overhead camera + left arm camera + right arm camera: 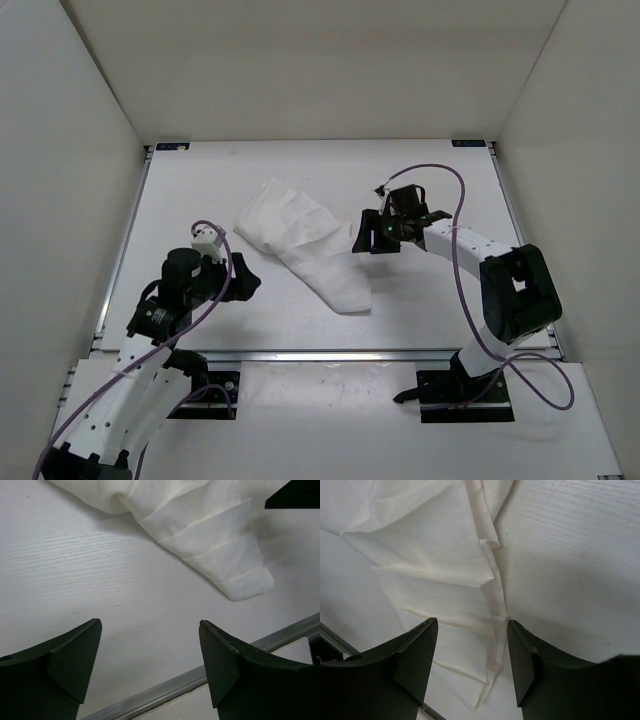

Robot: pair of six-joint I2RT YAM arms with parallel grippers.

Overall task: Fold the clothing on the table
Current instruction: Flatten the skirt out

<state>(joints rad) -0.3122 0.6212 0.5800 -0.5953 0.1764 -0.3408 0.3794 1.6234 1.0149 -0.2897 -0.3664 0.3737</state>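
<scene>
The clothing (300,240), a white wrinkled garment in stacked pleats, lies on the table (200,180) just left of centre, its narrow end pointing to the near edge. My right gripper (365,235) hovers at its right side. In the right wrist view this gripper (472,622) is open, and the clothing's (435,545) hemmed edge (497,605) runs down between the fingers, nearer the right one. My left gripper (245,280) sits apart from the garment, to its near left. It (150,624) stands open over bare table (75,570), with the clothing (200,525) beyond it.
A metal rail (330,354) runs along the table's near edge, also seen as a rail (200,677) just below the left fingers. White walls enclose the table on three sides. Purple cables loop off both arms.
</scene>
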